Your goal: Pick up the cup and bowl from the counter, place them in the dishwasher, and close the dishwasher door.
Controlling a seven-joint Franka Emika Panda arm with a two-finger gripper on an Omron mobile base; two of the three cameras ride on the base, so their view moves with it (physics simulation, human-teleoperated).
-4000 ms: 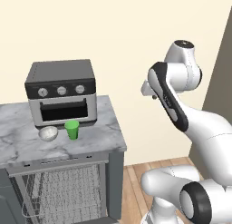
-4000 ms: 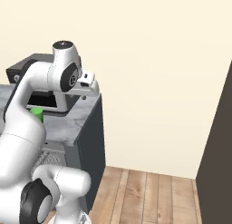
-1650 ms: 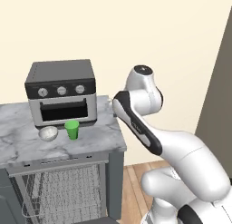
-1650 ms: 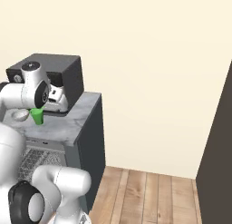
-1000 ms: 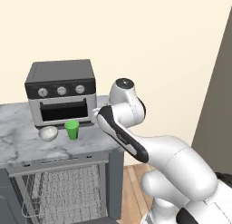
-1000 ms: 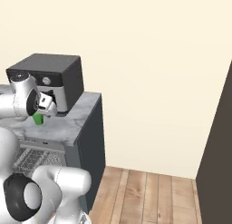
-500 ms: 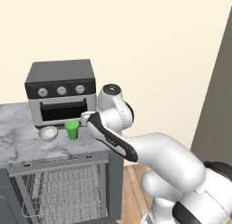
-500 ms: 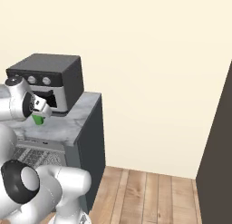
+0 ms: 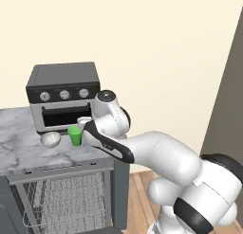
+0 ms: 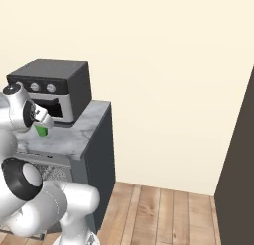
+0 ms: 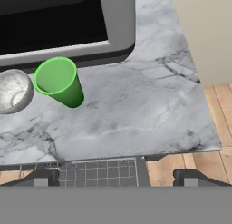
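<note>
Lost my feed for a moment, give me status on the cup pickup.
Jaws open, holding nothing, near the cup. Cup upright on the counter, bowl right beside it, toaster oven close behind. Dishwasher open below.

Your arm reached from the lower right toward the left-centre of the left base view, elbow raised, and your gripper [image 11: 115, 177] stood spread wide, holding nothing.

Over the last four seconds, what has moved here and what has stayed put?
The arm swung from high on the right down and left toward the counter, bringing the gripper beside the cup. Its jaws stand open, holding nothing. The cup, bowl and toaster oven kept their places, and the dishwasher remains open.
</note>
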